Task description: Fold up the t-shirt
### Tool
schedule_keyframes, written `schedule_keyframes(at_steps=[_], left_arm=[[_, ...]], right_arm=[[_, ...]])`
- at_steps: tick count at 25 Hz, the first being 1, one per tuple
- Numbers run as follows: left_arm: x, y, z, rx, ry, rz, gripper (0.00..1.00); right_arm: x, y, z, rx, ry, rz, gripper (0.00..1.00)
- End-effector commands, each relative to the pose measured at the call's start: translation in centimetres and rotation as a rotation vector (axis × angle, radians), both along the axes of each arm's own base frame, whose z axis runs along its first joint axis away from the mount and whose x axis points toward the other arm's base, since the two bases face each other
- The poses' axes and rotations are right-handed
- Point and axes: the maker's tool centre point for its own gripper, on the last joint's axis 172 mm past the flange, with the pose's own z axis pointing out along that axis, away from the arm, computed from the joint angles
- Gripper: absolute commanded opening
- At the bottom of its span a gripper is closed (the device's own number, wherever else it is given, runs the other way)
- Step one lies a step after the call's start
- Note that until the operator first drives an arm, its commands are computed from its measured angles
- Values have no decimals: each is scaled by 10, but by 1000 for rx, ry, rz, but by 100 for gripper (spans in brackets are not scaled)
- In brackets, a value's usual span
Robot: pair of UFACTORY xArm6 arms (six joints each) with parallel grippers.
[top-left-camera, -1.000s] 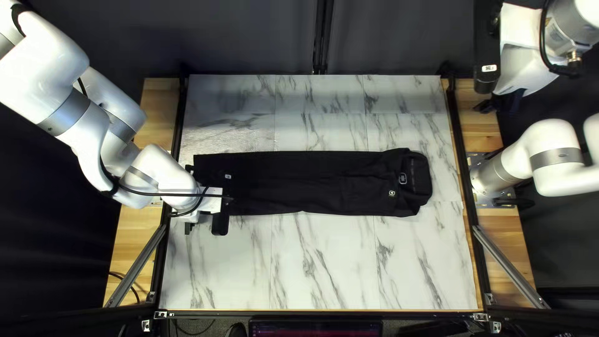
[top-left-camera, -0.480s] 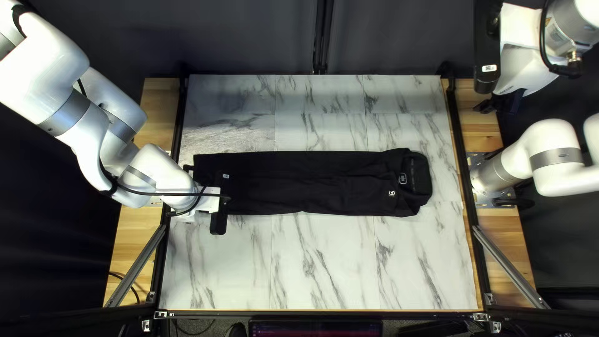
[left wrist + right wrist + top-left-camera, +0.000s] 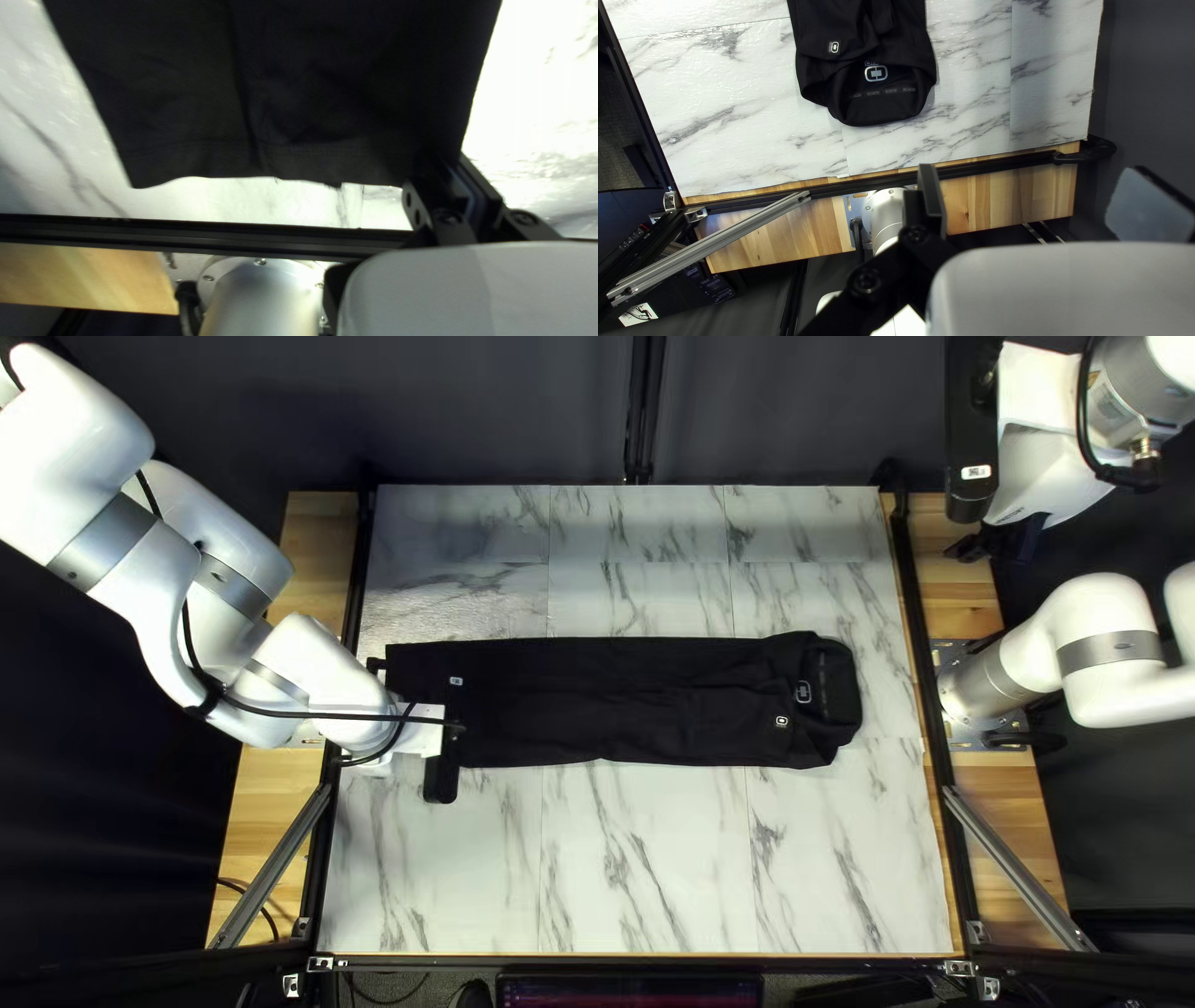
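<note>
The black t-shirt (image 3: 623, 697) lies as a long folded strip across the table, collar end at the right of the top left view. My left gripper (image 3: 438, 779) is over its hem end, fingertips hidden there by the arm. In the left wrist view, my left gripper (image 3: 446, 163) is shut on one corner of the hem of the t-shirt (image 3: 299, 106). My right gripper (image 3: 993, 543) hangs beyond the table's right edge. From the right wrist view, my right gripper (image 3: 1036, 196) is open and empty, away from the collar end of the t-shirt (image 3: 878, 109).
Marble-patterned table (image 3: 647, 871) surface shows around the cloth. Black rails (image 3: 927, 672) run along both sides, with wooden boards (image 3: 268, 834) outside them. Metal struts (image 3: 1015, 865) slant at the near corners.
A dark finger of my left gripper that showed below the arm one second ago has moved in out of sight. My left arm's upper links have shifted slightly left; the right arm is still.
</note>
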Motion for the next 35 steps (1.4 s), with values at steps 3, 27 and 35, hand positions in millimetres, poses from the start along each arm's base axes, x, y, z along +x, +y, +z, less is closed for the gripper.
schedule_keyframes(at_steps=[3, 27, 35], left_arm=[[34, 14, 12, 20, -13, -44, 16], [116, 18, -3, -54, -96, -141, 100], [28, 37, -12, -9, -98, 12, 100]], right_arm=[[0, 0, 0, 0, 0, 0, 100], [0, 0, 0, 0, 0, 0, 100], [0, 0, 0, 0, 0, 0, 100]])
